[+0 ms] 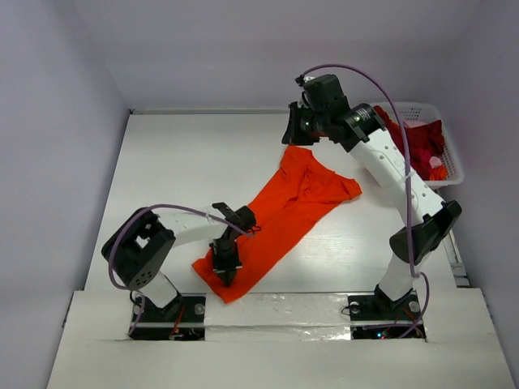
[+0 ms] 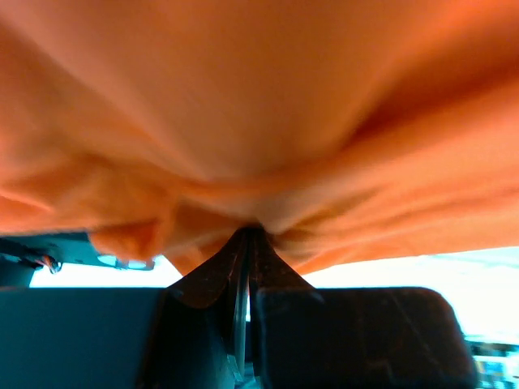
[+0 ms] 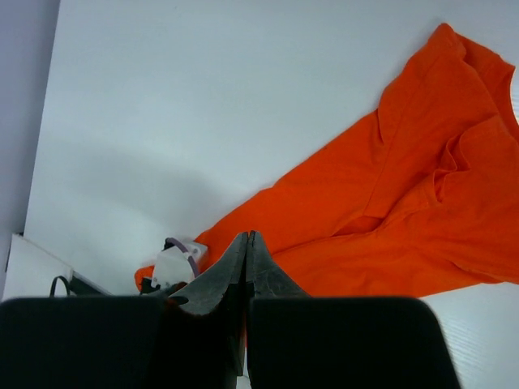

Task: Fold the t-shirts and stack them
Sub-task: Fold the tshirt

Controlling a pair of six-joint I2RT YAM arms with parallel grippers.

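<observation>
One orange t-shirt (image 1: 296, 198) lies diagonally on the surface (image 1: 186, 174), near hem pinched in the left gripper (image 1: 226, 275), while the right gripper (image 1: 294, 139) hovers, jaws closed and empty, over its far end; likely flattening, which calls for opening to grasp there next.

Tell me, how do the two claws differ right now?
The left gripper pinches the orange t-shirt at its near edge; the right gripper grips nothing. The left sits low at the cloth; the right hovers high near its far end. Both are shut.
</observation>
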